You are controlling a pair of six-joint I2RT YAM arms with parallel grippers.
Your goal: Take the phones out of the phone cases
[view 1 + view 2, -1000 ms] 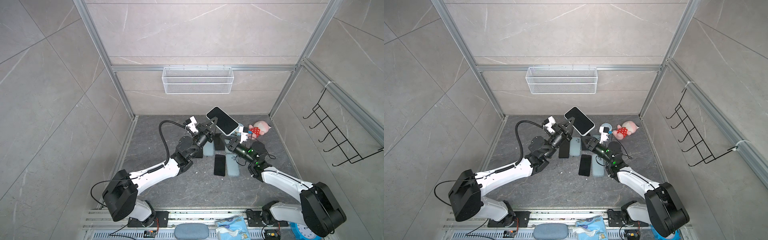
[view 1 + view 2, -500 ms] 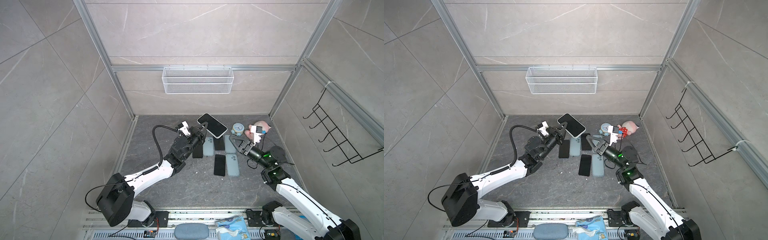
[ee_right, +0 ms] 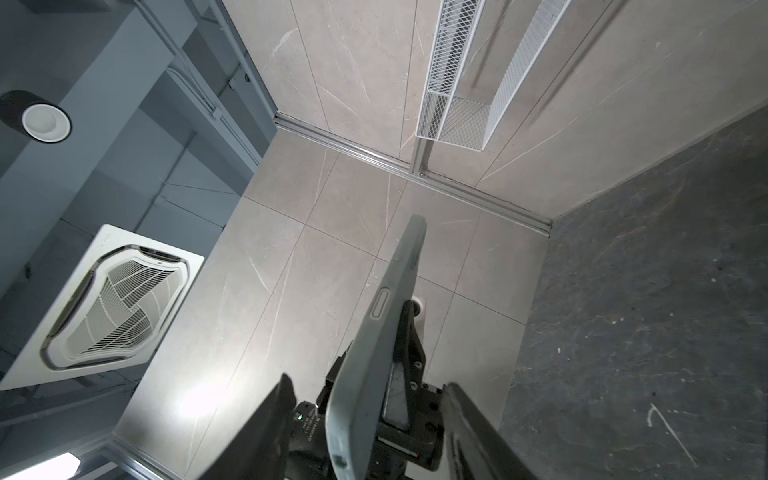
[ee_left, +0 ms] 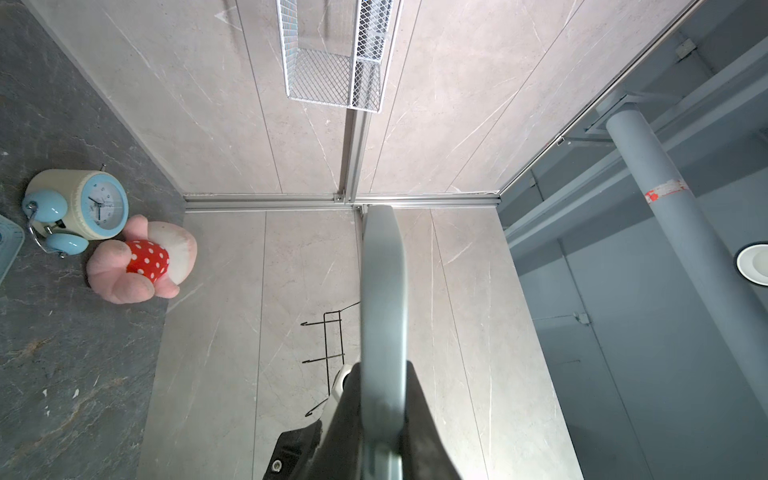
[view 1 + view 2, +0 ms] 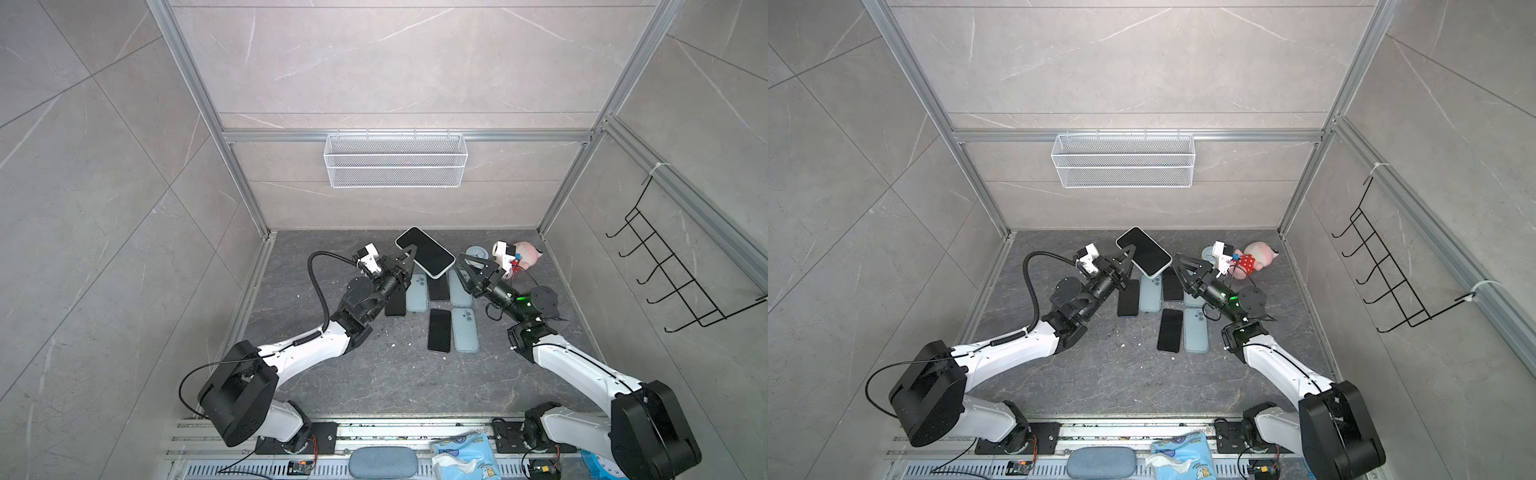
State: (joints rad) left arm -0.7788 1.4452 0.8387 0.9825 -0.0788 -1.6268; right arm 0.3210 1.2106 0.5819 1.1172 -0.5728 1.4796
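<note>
Left fingers (image 4: 417, 415): clenched on 1 edge of the phone (image 5: 424, 251), carrying it alone.
Right fingers (image 3: 469, 436): spread, straddling the phone's end nearest the plush toy (image 5: 525, 257), with a gap on each side and nothing grasped.
Change: half a second back the right arm had drawn off toward the toy, and it has swung in again to the free end. The phone sits slightly lower than 1 second ago.
Meaning: probably a fresh bite before peeling, so the separation has yet to begin.
Phone location: in the air over the back of the worktop (image 5: 374, 374), tilted, screen up.
Phone look: dark glass inside a pale grey-green phone case (image 3: 374, 332). The rim wraps all round, a side-button bump shows, and the phone appears fully seated.
Beneath: 3 dark phones and 3 pale blue pieces lie flat.
</note>
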